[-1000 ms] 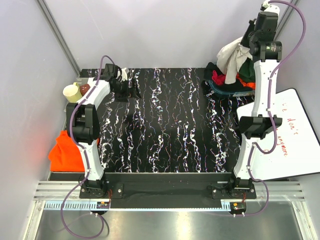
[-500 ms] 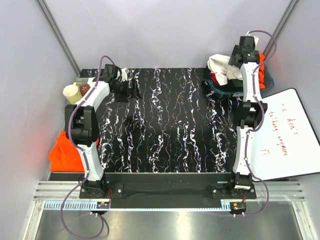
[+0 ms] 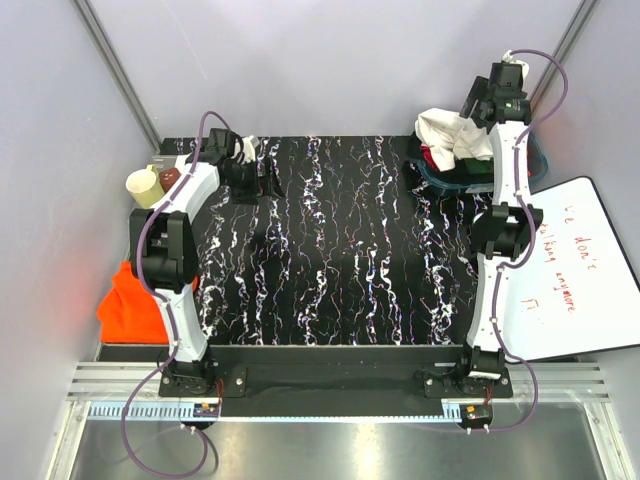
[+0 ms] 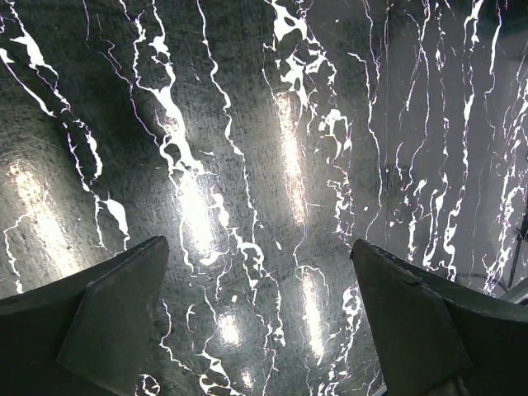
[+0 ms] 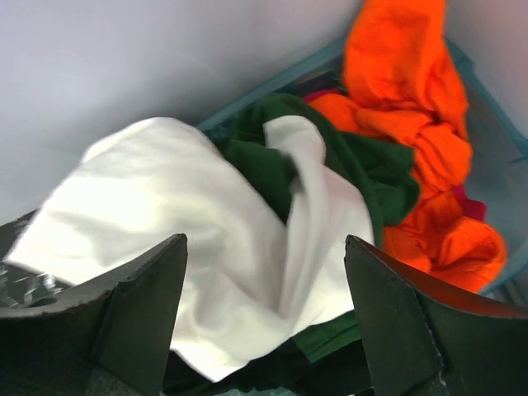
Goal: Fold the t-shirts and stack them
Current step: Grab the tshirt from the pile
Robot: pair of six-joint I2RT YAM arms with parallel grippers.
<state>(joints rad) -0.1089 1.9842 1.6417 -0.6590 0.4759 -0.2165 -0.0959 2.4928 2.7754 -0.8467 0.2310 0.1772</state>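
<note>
A cream t-shirt (image 3: pixel 443 132) with dark green sleeves lies crumpled on top of the pile in the teal basket (image 3: pixel 540 158) at the back right. My right gripper (image 3: pixel 482 110) hovers just above it, open, nothing between its fingers. In the right wrist view the cream t-shirt (image 5: pixel 206 247) fills the space below the right gripper (image 5: pixel 264 239), with an orange t-shirt (image 5: pixel 412 132) behind it and the basket rim (image 5: pixel 487 99) at the right. A magenta t-shirt (image 3: pixel 435 158) peeks out underneath. Another orange t-shirt (image 3: pixel 128 300) lies folded on the table's front left corner. My left gripper (image 3: pixel 262 180) (image 4: pixel 260 242) stands open over the bare table.
The black marbled table (image 3: pixel 340 260) spans the middle. A cream cup (image 3: pixel 144 186) and a brown cup (image 3: pixel 169 178) stand at the back left. A white board (image 3: pixel 575 270) with red writing lies at the right. Grey walls close in on three sides.
My right gripper held the cream t-shirt high above the basket, came down, opened and let it fall onto the pile. The left arm has not moved.
</note>
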